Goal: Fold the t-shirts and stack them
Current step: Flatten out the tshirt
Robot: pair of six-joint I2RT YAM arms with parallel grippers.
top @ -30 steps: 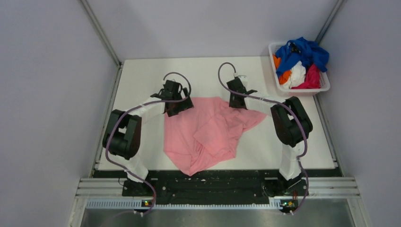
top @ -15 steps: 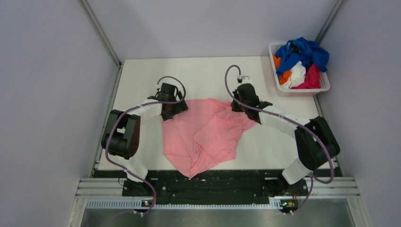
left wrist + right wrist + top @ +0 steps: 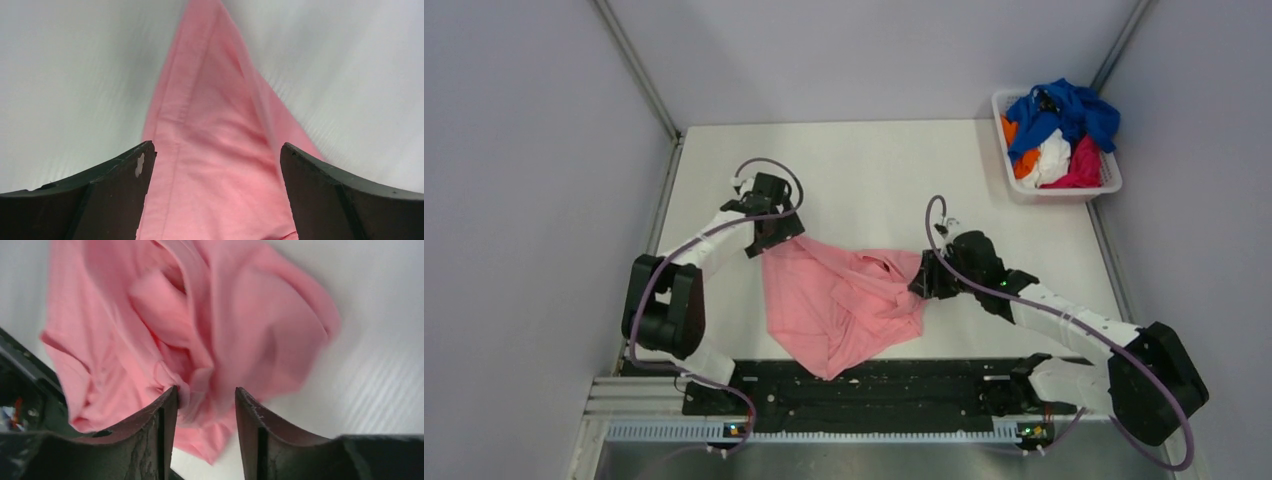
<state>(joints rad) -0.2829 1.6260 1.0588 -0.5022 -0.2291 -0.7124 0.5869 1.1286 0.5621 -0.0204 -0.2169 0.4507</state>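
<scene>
Seen from the overhead camera, the salmon-pink t-shirt [image 3: 844, 300] lies crumpled on the white table [image 3: 864, 170], towards the near edge and between the two arms. The left gripper [image 3: 764, 238] sits at the shirt's far left corner. The right gripper [image 3: 921, 285] is at its right edge, where the cloth bunches. A white lattice basket [image 3: 1114, 185] stands at the far right corner, well apart from both arms. It is heaped with a royal blue shirt [image 3: 1069, 110], an orange shirt [image 3: 1022, 160], a white shirt [image 3: 1049, 155] and a magenta shirt [image 3: 1084, 165].

Left wrist camera: the left gripper [image 3: 216, 150] is released, its dark fingers [image 3: 120, 185] standing wide apart. The pink shirt [image 3: 210, 115] runs between them and away as a narrowing strip with a stitched hem and a raised fold. The cloth is matte and finely woven.

Right wrist camera: the right gripper [image 3: 205, 392] is opening on the pink shirt [image 3: 225, 330]. Its scuffed black fingers [image 3: 150, 435] are partly open, with a wad of cloth loose by the left finger. Beyond them the shirt spreads in soft, rounded folds — blurred in places — over the faintly ribbed white surface.
</scene>
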